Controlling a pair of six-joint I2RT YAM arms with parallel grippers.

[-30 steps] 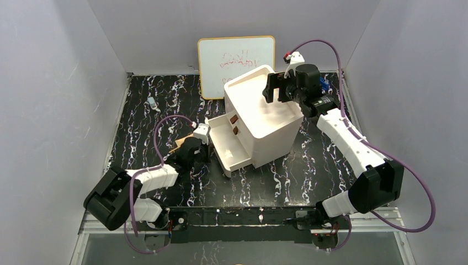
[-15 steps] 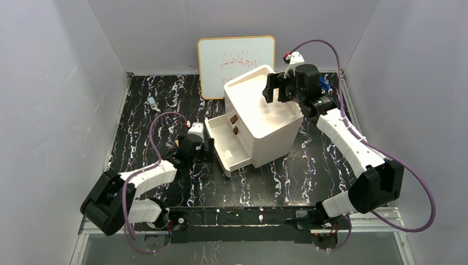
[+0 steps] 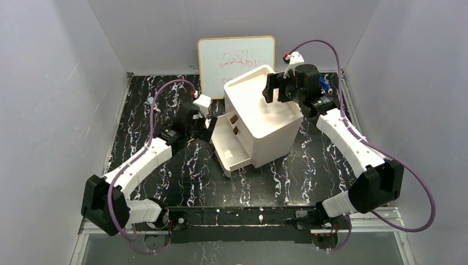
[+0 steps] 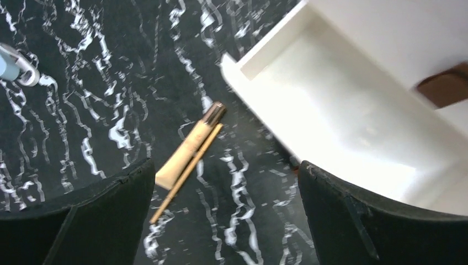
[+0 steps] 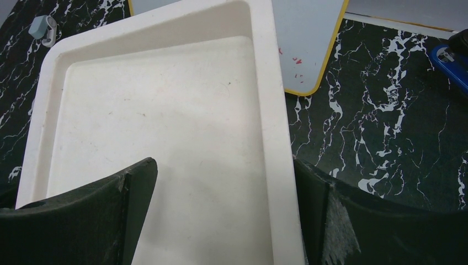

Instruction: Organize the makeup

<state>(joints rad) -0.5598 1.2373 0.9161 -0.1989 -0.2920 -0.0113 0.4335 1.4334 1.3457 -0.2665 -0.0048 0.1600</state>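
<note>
Of the makeup, a gold-tan tube [image 4: 190, 144] and a thin gold-tan pencil [image 4: 185, 176] lie side by side on the black marbled table, just left of the open white drawer [image 4: 342, 110]. My left gripper [image 4: 226, 165] hangs open above them with nothing between its fingers; from above the left gripper [image 3: 200, 131] sits at the drawer's left side. My right gripper [image 5: 223, 163] is open over the drawer box's top, its jaws astride the box's right rim [image 5: 276, 138]; from above the right gripper [image 3: 276, 91] is at the box's back corner. Other makeup is out of view.
The white drawer box [image 3: 259, 118] with brown handles [image 3: 234, 118] stands mid-table, its lower drawer [image 3: 229, 149] pulled out. A whiteboard [image 3: 237, 58] leans on the back wall. A small light-blue item [image 3: 150, 101] lies far left. A blue object [image 5: 450, 61] lies right of the box.
My left arm has stretched from low by the near-left of the drawer up and away along the drawer's left side, and its jaws have opened. The right arm has not moved.
</note>
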